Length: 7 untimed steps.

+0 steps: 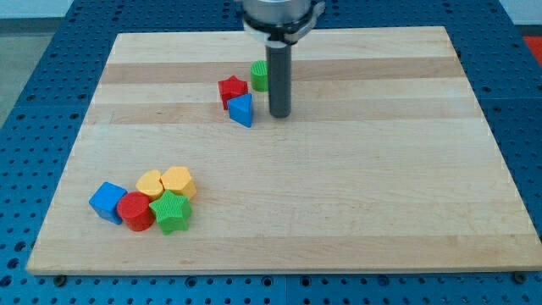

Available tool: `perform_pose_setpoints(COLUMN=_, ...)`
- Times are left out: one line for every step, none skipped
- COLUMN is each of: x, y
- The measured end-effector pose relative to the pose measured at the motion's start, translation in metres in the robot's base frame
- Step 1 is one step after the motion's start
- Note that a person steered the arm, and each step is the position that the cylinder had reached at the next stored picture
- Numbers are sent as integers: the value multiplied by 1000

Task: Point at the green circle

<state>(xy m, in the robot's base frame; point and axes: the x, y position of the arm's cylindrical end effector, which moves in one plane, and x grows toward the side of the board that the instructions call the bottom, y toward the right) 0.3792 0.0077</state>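
The green circle [258, 75] sits near the view's top centre, partly hidden behind my dark rod. My tip [279, 114] rests on the board just to the right of and slightly below the green circle. A red star [232, 88] lies left of the green circle, and a blue triangle-like block [241, 109] lies just left of my tip.
A cluster sits at the view's bottom left: a blue cube [107, 202], a red circle [135, 211], a green star [171, 212], a yellow block [150, 183] and a yellow hexagon [179, 181]. The wooden board [356, 195] lies on a blue perforated table.
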Motion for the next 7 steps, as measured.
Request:
perform_pose_setpoints(x=-35, y=21)
perform_pose_setpoints(x=-76, y=21)
perform_pose_setpoints(x=-110, y=9)
perform_pose_setpoints(x=-119, y=-12)
perform_pose_setpoints(x=-110, y=-25)
perform_pose_setpoints(x=-91, y=-33)
perform_pose_setpoints(x=-71, y=-39)
